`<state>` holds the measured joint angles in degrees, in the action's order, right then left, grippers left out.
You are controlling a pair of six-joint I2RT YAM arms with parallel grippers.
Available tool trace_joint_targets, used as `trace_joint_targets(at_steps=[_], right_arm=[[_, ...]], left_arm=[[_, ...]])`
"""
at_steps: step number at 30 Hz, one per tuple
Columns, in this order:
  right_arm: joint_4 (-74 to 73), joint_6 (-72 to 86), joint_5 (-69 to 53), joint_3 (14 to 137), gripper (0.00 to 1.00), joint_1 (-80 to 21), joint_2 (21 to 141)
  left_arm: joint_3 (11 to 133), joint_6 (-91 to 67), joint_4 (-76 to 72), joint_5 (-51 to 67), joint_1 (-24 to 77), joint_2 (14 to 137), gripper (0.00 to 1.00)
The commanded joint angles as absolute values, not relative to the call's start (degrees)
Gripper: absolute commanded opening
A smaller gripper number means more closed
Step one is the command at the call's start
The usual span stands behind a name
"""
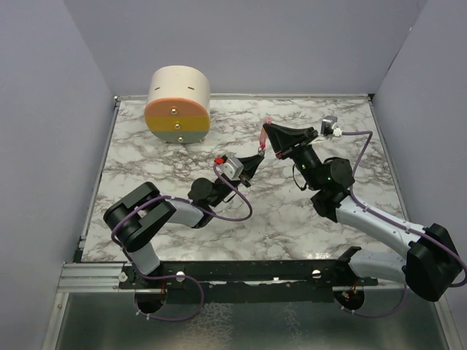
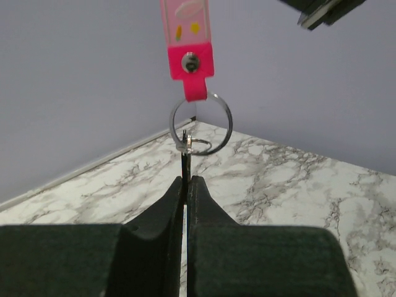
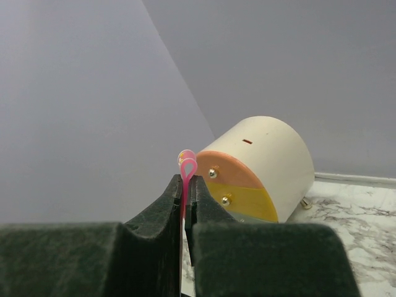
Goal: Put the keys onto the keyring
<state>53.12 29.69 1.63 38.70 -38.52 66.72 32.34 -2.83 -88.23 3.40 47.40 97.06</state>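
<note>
Above the far middle of the marble table (image 1: 292, 219), the two grippers meet almost tip to tip. The right gripper (image 3: 187, 180) is clenched on a bright pink tag (image 2: 190, 59). In its own wrist view the tag shows edge-on, its looped end poking just past the black fingertips. In the left wrist view the tag enters from the top edge, and a silver keyring (image 2: 229, 121) hangs from its narrow lower tab. The left gripper (image 2: 185, 180) is pressed together as well, with only a sliver between the jaws, pinching a thin dark key (image 2: 184, 158) seen edge-on. The key stands straight out of the fingertips and its top reaches the lower left of the keyring's rim. A small silver loop (image 2: 199, 141) sits at the key's top and overlaps the bottom of the keyring — whether it is threaded onto the ring or only touching it cannot be told. A cream drum (image 1: 179, 106) with an orange-and-yellow face lies on its side at the table's far left, well apart from both grippers.
</note>
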Motion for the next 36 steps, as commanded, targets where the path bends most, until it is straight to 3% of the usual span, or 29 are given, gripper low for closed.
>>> trace_joint_targets(at_steps=[1,33,34,36], right_arm=[[54.3,29.2,1.6,38.4,0.01,-38.6,67.8],[51.4,23.4,4.4,40.9,0.01,-38.6,63.4],[51.4,23.3,4.4,40.9,0.01,-38.6,63.4],[51.2,23.1,4.5,40.9,0.01,-38.6,63.3]], left_arm=[[32.0,-2.3,-96.6,2.9,47.7,94.1,0.0],[28.6,-4.5,-100.0,1.2,47.7,98.1,0.01],[28.3,-4.5,-99.6,0.6,47.7,97.9,0.12],[27.2,-4.7,-99.3,-1.6,47.7,97.8,0.49]])
